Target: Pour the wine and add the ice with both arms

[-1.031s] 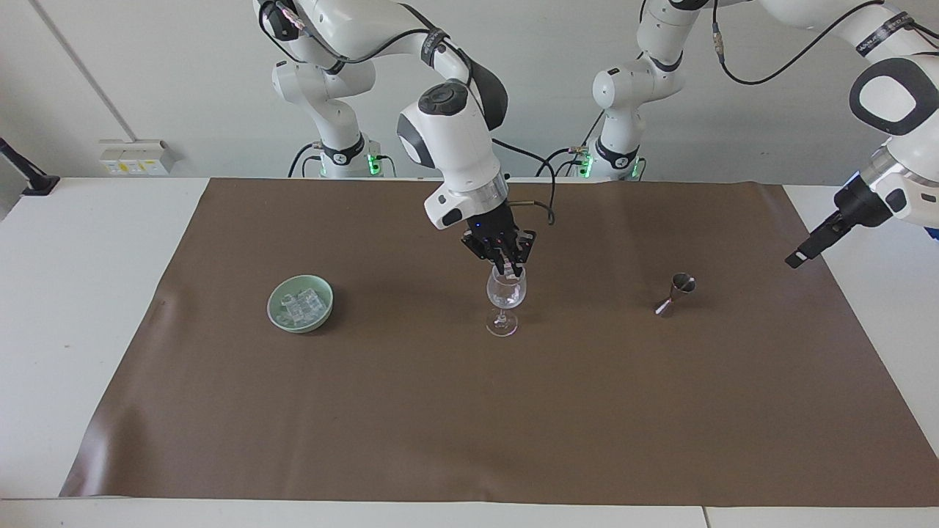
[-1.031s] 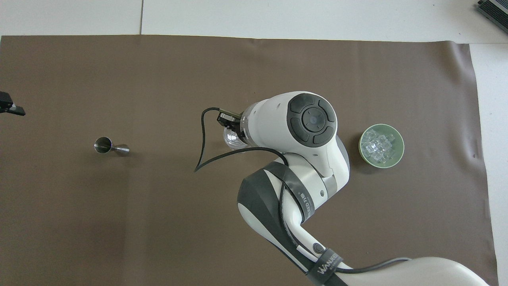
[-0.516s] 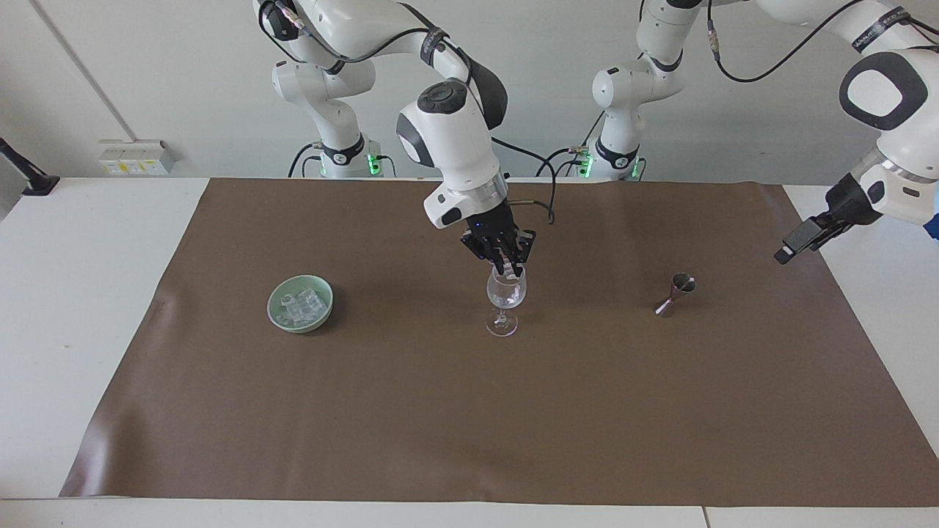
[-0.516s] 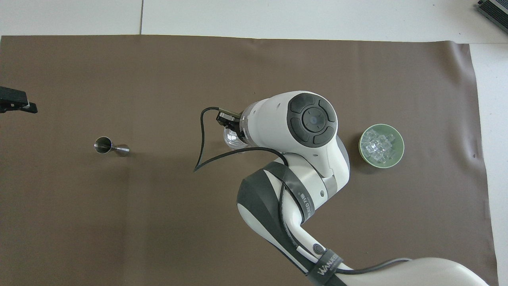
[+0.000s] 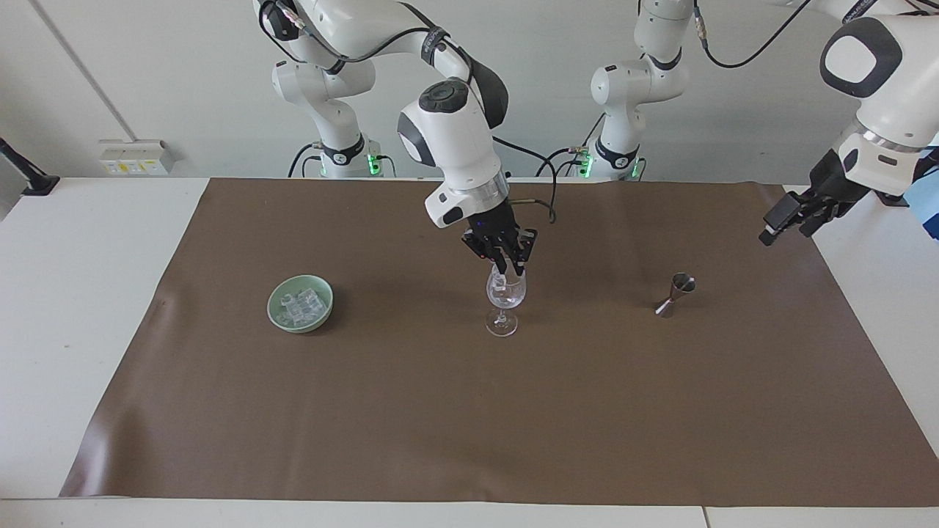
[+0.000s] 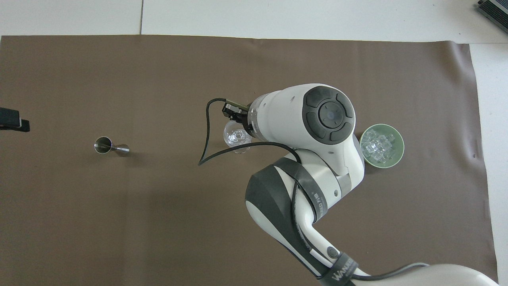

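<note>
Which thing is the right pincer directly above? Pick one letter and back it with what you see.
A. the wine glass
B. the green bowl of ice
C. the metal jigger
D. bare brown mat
A. In the facing view the right pincer hangs right over the rim of the wine glass, apart from the green bowl and the jigger.

I see the wine glass (image 5: 505, 301) mid-mat, between the bowl (image 5: 300, 303) and the jigger (image 5: 676, 293). Ice (image 5: 299, 304) lies in the bowl.

obstacles: wine glass (image 5: 505, 301), green bowl (image 5: 300, 303), jigger (image 5: 676, 292) | open mat (image 5: 469, 418) between them
</note>
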Robot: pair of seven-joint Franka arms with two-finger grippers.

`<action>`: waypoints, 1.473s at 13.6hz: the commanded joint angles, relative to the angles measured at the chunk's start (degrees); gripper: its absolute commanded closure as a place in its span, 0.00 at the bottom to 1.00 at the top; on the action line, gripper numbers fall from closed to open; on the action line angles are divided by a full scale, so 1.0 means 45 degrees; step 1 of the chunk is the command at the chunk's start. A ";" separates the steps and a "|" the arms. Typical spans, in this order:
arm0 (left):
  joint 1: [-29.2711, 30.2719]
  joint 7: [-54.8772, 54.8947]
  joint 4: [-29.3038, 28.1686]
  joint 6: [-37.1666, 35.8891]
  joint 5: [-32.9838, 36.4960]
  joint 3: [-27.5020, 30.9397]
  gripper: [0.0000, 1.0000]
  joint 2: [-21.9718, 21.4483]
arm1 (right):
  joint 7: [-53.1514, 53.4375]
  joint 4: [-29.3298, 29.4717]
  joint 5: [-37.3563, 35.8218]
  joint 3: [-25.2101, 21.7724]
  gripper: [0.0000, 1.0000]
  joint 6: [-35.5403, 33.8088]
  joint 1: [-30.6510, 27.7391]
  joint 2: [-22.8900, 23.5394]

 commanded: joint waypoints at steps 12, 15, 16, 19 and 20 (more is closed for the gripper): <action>0.0173 0.0041 -0.1188 -0.0217 0.0451 -0.1239 0.00 -0.1062 | -0.6171 -0.0915 -0.0491 0.0110 0.00 -0.6821 -0.4796 -0.4347; 0.0036 0.0021 -0.1170 -0.0800 0.0451 -0.1200 0.00 -0.1043 | -0.7497 -0.0877 -0.0491 -0.0200 0.00 -0.7562 -0.5072 -0.4719; 0.0016 0.0001 -0.1170 -0.0822 0.0451 -0.1219 0.00 -0.1062 | -0.7889 -0.0877 -0.0491 -0.0879 0.00 -0.7701 -0.4762 -0.4778; -0.0255 0.0059 -0.1033 -0.0978 0.0451 -0.1123 0.00 -0.1023 | -0.8789 -0.0818 -0.0471 -0.3108 0.00 -0.8032 -0.3200 -0.4856; -0.0451 0.0059 -0.1033 -0.1056 0.0451 -0.1064 0.00 -0.1023 | -0.9100 -0.0799 -0.0471 -0.3306 0.00 -0.8518 -0.3139 -0.4914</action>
